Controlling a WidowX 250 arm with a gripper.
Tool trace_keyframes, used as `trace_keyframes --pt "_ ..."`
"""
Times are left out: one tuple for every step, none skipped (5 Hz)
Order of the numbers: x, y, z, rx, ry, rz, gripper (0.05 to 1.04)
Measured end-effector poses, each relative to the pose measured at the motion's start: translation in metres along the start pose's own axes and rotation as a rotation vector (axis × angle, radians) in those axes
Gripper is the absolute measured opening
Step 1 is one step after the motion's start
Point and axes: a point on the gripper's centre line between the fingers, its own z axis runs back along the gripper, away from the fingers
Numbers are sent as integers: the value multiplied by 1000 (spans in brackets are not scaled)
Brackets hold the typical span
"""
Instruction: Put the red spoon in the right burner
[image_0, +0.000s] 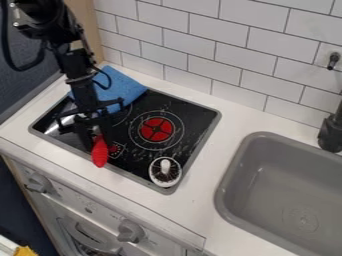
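The black claw hangs over the stove's left part; I cannot tell whether it is clenched or released. The red spoon is at its tip, the spoon's broad end over the stove's near edge, apart from the red burner. On the stove are 1 shiny metal thing at left and 1 white-rimmed oval thing at the near right corner. A blue cloth lies at the stove's far left corner. Right of the stove is 1 gray sink; 2 knobs sit below the stove's front.

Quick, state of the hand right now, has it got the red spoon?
Hand: at the far end of the red spoon; can't tell whether it's open or closed on it.
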Motion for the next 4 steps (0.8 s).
trace_keyframes --pt "8 8 10 -31 -17 47 378" --pt "19 18 17 -49 -34 103 378" --pt "36 27 13 -28 -35 161 378" --pt "50 40 10 -19 -40 235 378"
